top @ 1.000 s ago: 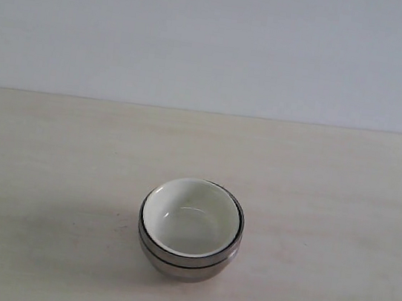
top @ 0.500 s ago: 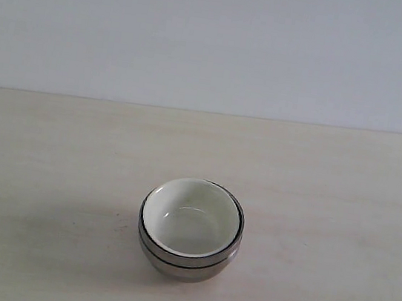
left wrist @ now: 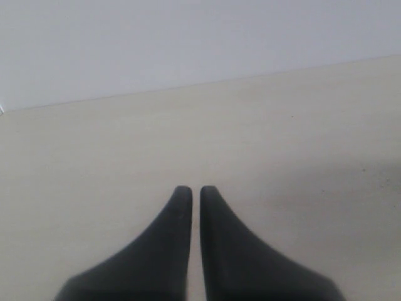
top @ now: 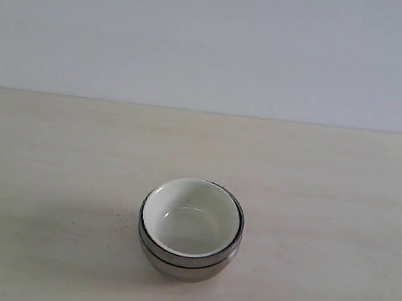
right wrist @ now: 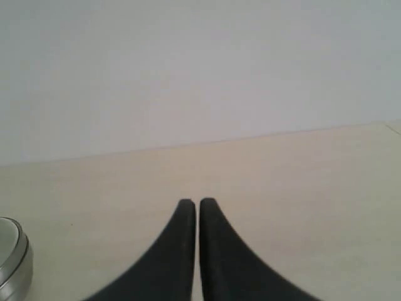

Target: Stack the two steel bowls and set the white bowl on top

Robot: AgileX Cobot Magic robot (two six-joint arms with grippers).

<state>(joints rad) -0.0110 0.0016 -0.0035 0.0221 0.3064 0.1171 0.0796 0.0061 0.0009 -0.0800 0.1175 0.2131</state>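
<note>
In the exterior view the two steel bowls sit nested one inside the other near the table's front middle, and the white bowl rests inside them on top. Neither arm shows in that view. My left gripper is shut with nothing between its black fingers, over bare table. My right gripper is also shut and empty; the edge of the steel bowls shows at the border of the right wrist view, apart from the fingers.
A pale wooden table runs back to a plain light wall. Nothing else stands on the table.
</note>
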